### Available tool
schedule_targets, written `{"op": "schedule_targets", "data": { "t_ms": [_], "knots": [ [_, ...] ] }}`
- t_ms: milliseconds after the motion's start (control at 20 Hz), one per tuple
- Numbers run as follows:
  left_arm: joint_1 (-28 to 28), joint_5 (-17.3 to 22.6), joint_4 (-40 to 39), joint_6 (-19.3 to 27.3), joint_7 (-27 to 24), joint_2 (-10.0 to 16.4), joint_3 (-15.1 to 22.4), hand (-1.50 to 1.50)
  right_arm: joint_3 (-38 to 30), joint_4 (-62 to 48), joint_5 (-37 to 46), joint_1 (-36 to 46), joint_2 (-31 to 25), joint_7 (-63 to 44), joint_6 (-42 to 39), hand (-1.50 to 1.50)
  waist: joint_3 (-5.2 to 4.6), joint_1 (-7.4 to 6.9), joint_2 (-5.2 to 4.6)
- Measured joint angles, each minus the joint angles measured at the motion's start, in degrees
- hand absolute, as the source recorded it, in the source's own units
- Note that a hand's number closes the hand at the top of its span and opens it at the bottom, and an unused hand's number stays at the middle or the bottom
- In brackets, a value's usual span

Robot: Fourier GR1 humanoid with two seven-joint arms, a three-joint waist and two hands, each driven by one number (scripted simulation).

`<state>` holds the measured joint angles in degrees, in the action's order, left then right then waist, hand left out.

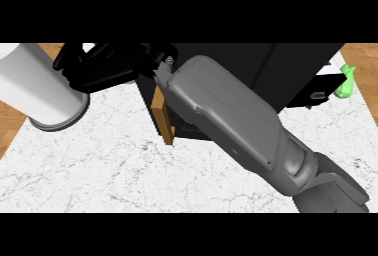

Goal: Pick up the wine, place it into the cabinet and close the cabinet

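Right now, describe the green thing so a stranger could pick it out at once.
Find the black cabinet at the marble counter's far side. Off its right side, by the view's right edge, sits a small green object, the only green thing in view.

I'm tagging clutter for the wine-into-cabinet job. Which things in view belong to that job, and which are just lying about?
Belonging to the job: black cabinet; its wooden door, standing open; right robot hand, near the door. The wine itself does not show.
Lying about: tall white cylinder at the left; green object at the right edge.
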<state>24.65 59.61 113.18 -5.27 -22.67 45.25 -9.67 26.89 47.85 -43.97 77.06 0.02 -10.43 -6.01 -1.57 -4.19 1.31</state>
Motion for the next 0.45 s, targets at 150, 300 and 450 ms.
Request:
{"op": "schedule_targets", "data": {
  "t_ms": [150, 300, 450],
  "knots": [
    [-0.51, 0.53, 1.05, 0.08, 0.67, -0.19, 0.77, -1.50, -0.24, -0.32, -0.50, -0.32, 0.00, 1.65, -1.19, 1.50, -0.27, 0.09, 0.07],
    [-1.03, 0.55, 1.82, 0.39, 1.10, -0.46, 1.72, -1.50, -0.15, -0.48, -1.09, -0.37, 0.01, 3.11, -2.17, 1.50, -0.66, 0.46, 0.02],
    [-1.27, 0.89, 2.61, 0.50, 1.83, -0.70, 2.87, -1.50, -0.13, -0.72, -1.66, -0.40, 0.00, 4.13, -3.16, 1.50, -0.85, 0.67, 0.00]
  ]
}}
